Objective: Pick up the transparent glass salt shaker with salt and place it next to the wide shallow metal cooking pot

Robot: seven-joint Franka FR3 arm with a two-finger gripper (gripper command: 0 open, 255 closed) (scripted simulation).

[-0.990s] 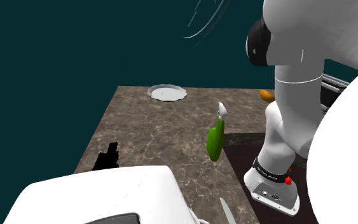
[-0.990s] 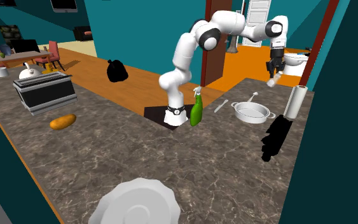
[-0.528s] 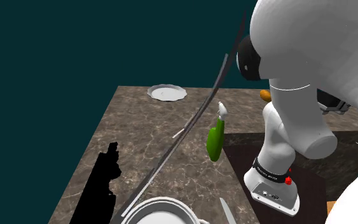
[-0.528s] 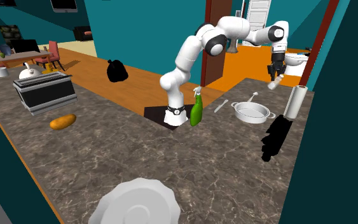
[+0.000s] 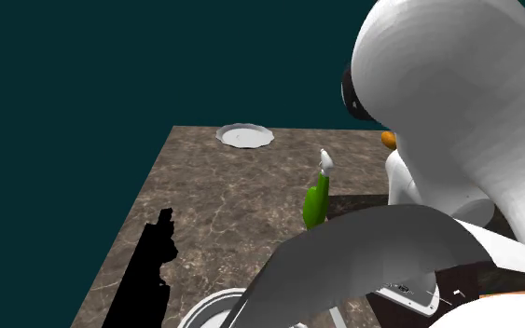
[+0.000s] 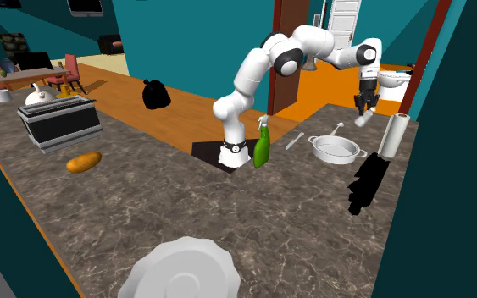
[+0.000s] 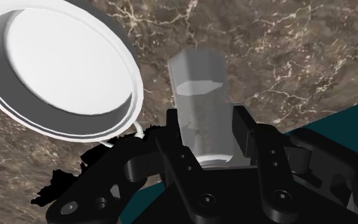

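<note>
The claw [image 6: 361, 107] (salt shaker [image 7: 199, 108] clamped in it) has dropped lower, nearer the pot [image 6: 334, 155].

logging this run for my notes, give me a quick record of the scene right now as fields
claw: shut on the salt shaker, one finger on each side
salt shaker: held in the air over the marbled counter, not yet set down
pot: empty, on the counter, close to the shaker
green bottle: upright beside the foot of the arm
paper roll: upright near the counter's edge, past the pot
task state: picked up, placing left
</note>
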